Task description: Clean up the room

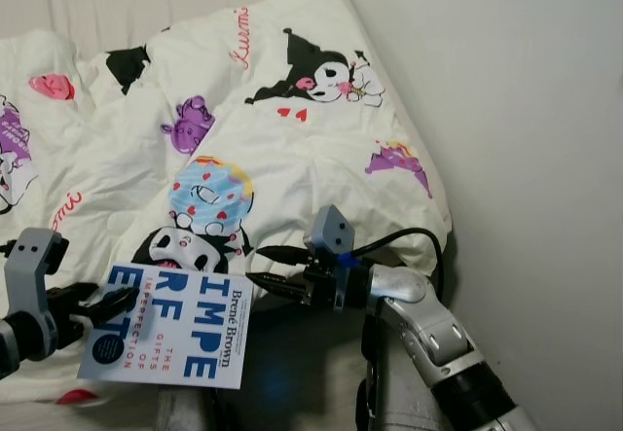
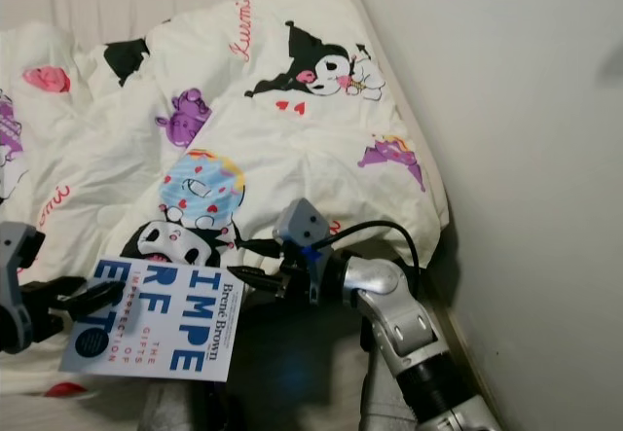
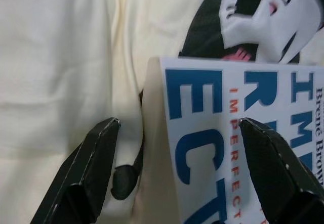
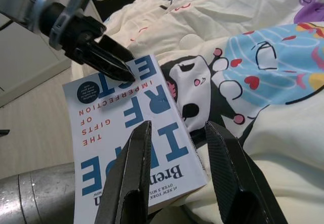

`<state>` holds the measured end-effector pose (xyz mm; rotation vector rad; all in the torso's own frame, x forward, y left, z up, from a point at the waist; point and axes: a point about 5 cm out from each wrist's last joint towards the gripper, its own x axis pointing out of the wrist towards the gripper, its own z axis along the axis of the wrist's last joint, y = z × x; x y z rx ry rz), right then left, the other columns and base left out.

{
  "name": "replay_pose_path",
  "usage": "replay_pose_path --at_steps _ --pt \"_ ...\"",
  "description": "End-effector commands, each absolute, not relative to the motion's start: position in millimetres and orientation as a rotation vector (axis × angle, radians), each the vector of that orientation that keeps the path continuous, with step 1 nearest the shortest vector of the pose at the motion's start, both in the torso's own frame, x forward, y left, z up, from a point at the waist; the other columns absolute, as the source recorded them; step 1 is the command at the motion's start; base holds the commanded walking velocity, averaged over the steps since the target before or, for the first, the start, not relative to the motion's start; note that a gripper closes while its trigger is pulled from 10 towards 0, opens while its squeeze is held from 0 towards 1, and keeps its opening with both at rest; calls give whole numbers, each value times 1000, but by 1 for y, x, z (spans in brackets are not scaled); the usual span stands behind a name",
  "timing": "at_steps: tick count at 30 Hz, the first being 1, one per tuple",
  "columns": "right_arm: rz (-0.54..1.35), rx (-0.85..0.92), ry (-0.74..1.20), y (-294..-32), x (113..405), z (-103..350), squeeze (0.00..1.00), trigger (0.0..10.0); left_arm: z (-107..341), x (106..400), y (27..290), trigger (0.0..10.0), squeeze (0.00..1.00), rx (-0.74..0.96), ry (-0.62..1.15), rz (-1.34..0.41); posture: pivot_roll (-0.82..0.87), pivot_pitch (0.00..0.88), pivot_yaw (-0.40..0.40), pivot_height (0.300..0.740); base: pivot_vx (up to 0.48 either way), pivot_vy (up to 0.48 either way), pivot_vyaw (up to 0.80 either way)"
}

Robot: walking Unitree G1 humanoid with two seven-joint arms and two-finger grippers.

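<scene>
Cartoon-print bedding, book lying flat, spine toward right gripper

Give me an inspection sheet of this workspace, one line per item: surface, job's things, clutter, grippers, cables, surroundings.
Surface: bed with a rumpled white cartoon-print duvet.
Job's things: white book with blue lettering, at the duvet's near edge, cover up.
Clutter: nothing seen.
Grippers: left gripper open, fingers straddling the book's left edge; whether they touch it cannot be told. Right gripper open, at the book's spine corner, not clamped on it.
Cables: black cable looping from the right wrist over the duvet's edge.
Surroundings: plain white wall along the bed's right side; pale floor below the book in the right wrist view.
</scene>
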<state>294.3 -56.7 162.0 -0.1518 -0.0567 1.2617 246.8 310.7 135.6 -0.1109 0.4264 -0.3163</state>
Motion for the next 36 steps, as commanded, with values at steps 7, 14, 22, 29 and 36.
replay_pose_path --at_steps 7,14,22,29,36 --pt "1309 -149 -20 -55 285 157 0 10000 100 244 317 10000 1000 -199 543 -293 36 402 -44 546 0 0 0" --pt "1316 -153 -13 -55 283 155 0 10000 100 250 310 10000 1000 -292 474 -397 32 404 -43 546 0 0 0" --pt "1312 -162 -12 -56 284 156 0 10000 112 252 295 10000 1000 -326 424 -555 35 403 -41 546 0 0 0" --pt "1313 -163 -13 -54 283 156 0 10000 102 249 295 1373 0 -251 487 -568 37 404 -42 546 0 0 0" --pt "1309 -165 -10 -55 283 155 0 10000 97 248 297 0 0 -237 506 -557 35 404 -41 546 0 0 0"
